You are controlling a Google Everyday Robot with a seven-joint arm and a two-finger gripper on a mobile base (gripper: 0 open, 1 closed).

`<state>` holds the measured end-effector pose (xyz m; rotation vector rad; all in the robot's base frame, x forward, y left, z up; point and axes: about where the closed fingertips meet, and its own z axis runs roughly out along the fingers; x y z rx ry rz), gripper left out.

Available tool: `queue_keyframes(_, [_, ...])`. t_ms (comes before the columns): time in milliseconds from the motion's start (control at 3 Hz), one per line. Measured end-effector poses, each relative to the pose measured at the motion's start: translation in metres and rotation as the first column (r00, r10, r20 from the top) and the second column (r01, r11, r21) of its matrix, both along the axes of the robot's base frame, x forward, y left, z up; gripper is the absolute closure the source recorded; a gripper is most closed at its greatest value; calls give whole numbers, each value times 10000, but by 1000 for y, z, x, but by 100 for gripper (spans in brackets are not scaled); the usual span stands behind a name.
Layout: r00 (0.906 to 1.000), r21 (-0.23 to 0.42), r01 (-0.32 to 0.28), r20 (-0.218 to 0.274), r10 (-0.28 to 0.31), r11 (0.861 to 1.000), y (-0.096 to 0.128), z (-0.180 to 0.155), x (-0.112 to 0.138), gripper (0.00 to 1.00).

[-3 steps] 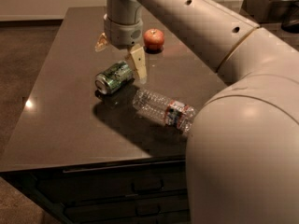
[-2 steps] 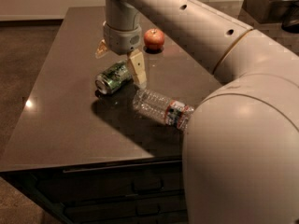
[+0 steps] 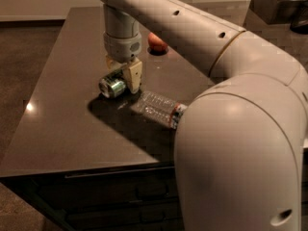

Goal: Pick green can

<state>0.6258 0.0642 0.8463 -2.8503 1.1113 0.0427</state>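
The green can [image 3: 112, 86] lies on its side on the dark table [image 3: 62, 134], its silver end facing the front left. My gripper [image 3: 122, 77] comes straight down over the can's far end. Its pale fingers [image 3: 133, 75] stand apart on either side of the can's body. The jaws are open around the can and have not closed on it. The back part of the can is hidden by the gripper.
A clear plastic water bottle [image 3: 156, 106] lies on its side just right of the can. A red-orange fruit [image 3: 157, 42] sits farther back. My arm's large white body [image 3: 240, 143] fills the right foreground. Dark containers [image 3: 279, 4] stand at the back right.
My gripper has come down from above the can, so its fingers now stand on either side of it. The can, bottle and fruit have not moved.
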Motion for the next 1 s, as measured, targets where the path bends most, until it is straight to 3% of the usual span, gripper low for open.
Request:
queue_keyframes(667, [9966,671,714,368,-739,9952,3,38,22,88])
queue_keyframes(1000, [9912,1140,1066,666,-1147,9877,1,65,32,100])
